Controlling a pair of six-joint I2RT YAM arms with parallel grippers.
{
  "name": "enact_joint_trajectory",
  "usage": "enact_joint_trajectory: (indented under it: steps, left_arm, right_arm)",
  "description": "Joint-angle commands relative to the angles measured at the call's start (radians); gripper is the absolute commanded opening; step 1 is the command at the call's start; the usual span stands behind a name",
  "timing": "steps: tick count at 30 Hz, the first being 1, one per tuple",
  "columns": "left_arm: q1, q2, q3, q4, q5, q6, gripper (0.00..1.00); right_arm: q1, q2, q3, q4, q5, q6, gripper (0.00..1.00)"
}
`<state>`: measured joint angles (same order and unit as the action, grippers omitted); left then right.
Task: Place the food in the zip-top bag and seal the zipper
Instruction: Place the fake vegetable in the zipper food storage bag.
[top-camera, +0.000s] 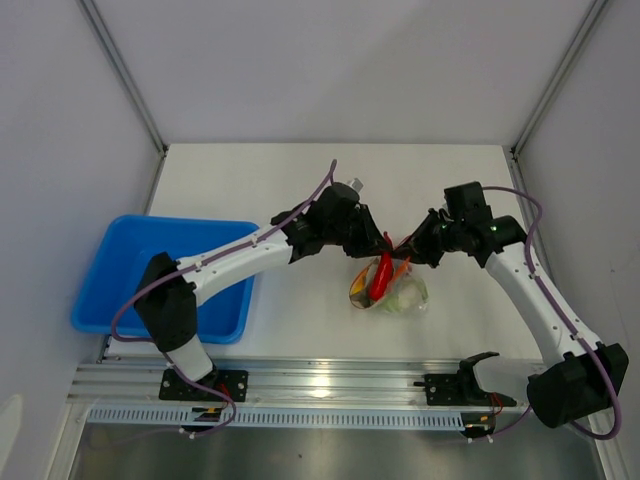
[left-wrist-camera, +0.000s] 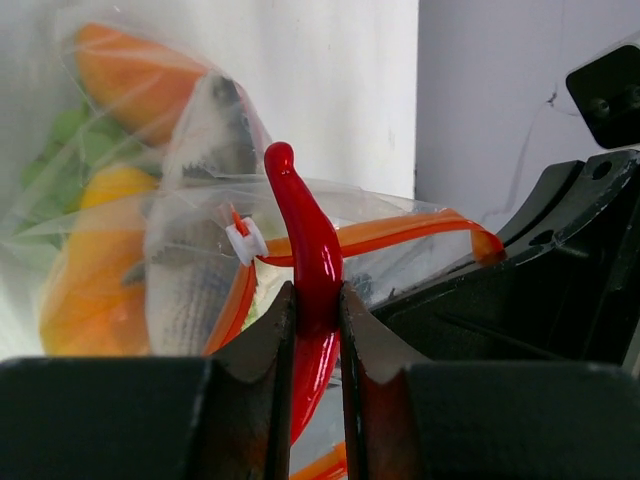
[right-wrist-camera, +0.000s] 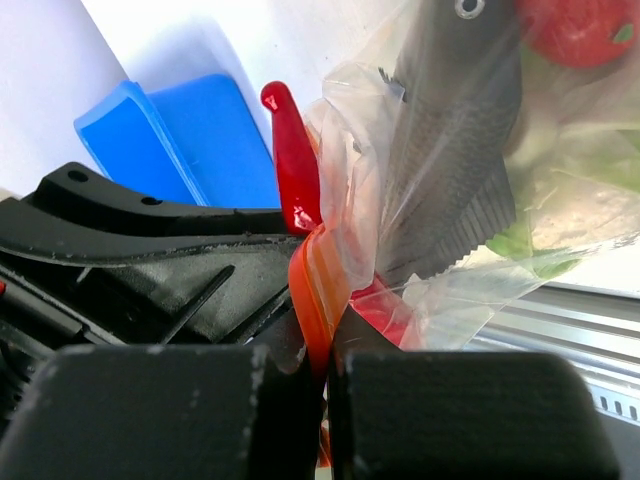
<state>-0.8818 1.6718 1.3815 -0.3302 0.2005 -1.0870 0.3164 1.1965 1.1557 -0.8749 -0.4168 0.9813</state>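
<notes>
Left end effector (left-wrist-camera: 315, 305): clamped firmly on the glossy red curved plastic chili (left-wrist-camera: 303, 215), whose tip stands at the bag mouth, judged ready for insertion.
Right end effector (right-wrist-camera: 322, 345): pinched fully closed on the thin orange-red zipper strip (right-wrist-camera: 316, 275), apparently to hold the mouth up and steady.
Location: the small clear crinkly zip-top bag (top-camera: 395, 292) is between the two arms on the white surface (top-camera: 280, 180), well right of the blue plastic tray (top-camera: 110, 285).
Contents: ribbed grey toy fish (right-wrist-camera: 460, 130), smooth orange fruit (left-wrist-camera: 125, 65) and green leafy bits (left-wrist-camera: 70, 140) are inside.
Seal: not yet made.

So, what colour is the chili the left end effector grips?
Glossy red chili, clearest in left wrist view.
</notes>
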Motion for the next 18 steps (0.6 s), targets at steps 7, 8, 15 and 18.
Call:
enact_joint_trajectory:
  steps: [7,8,15,18]
  left_arm:
    - [-0.009,-0.078,0.149,-0.124,-0.107,0.182,0.01]
    - [-0.006,-0.078,0.152,-0.138,-0.101,0.183,0.01]
    - [0.015,-0.089,0.16,-0.221,-0.02,0.165,0.01]
    - [0.017,-0.106,0.116,-0.182,0.006,0.133,0.01]
  right_arm:
    - [-0.007,-0.012,0.031,0.021,0.05,-0.033,0.0]
    - [-0.008,-0.009,0.038,0.002,0.056,-0.041,0.0]
    - [-0.011,0.006,0.062,-0.021,0.088,-0.087,0.0]
    - [-0.014,0.008,0.061,-0.018,0.096,-0.092,0.0]
